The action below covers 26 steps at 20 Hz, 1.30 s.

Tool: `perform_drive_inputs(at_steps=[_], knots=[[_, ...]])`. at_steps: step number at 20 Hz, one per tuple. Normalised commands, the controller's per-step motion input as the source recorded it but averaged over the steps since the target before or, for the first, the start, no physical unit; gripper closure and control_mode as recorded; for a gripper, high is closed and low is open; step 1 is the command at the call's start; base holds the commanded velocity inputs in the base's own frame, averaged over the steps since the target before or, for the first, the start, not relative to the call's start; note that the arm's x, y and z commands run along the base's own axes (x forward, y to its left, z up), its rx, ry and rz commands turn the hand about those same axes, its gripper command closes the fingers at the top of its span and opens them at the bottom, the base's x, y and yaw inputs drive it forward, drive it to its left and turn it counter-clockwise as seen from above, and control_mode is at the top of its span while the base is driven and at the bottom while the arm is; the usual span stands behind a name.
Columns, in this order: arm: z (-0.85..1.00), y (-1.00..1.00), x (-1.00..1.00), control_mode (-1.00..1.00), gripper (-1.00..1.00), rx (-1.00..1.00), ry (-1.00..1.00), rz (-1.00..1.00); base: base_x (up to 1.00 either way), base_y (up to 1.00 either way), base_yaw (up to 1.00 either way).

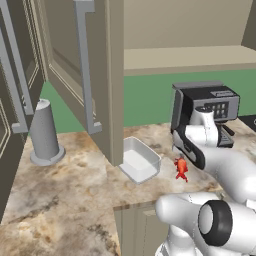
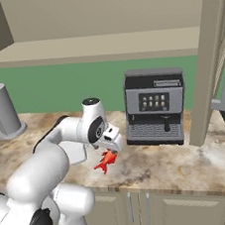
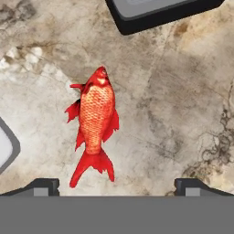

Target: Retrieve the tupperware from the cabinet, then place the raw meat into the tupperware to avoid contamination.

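1. the gripper hangs just above the marble counter with its jaws spread wide and nothing between them; in the hand view the two dark fingertips rise far apart at the bottom edge.
2. the raw meat, a red-orange fish, lies flat on the counter at 12 o'clock from the fingertips, head toward 12 and tail toward 6, sitting left of the midline between them.
3. the tupperware already stands on the counter under the open cabinet door, at 9 o'clock from the fish in the left base view and near it, apart.
4. the coffee machine stands at 1 o'clock from the fish in the right base view.
5. the step in hand looks like the grasp of the fish: shift toward 9 o'clock in the hand view until the body centres between the jaws, descend straight, and close across the narrow body, not along its length.
6. keep the descent shallow enough to spare the counter, yet low enough to catch the thin body.
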Motion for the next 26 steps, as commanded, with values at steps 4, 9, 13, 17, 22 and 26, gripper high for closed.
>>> perform_drive_inputs(at_steps=[4, 9, 13, 17, 22, 26], knots=[[-0.16, 0.01, 0.14, -1.00, -1.00, 0.05, -0.03, -0.07, 0.00, 0.00, 0.00], [-0.17, 0.12, 0.24, -1.00, -1.00, 0.04, -0.02, -0.03, 0.00, 0.00, 0.00], [-0.16, 0.02, 0.06, -1.00, -1.00, 0.04, 0.00, -0.05, 0.00, 0.00, 0.00], [-0.19, -0.01, 0.04, -1.00, -1.00, 0.04, 0.00, -0.06, 0.00, 0.00, 0.00], [-0.29, 0.00, 0.23, -1.00, -1.00, 0.01, -0.01, -0.03, 0.00, 0.00, 0.00], [-0.28, 0.00, 0.22, -1.00, -1.00, 0.00, 0.00, -0.03, 0.00, 0.00, 0.00]])
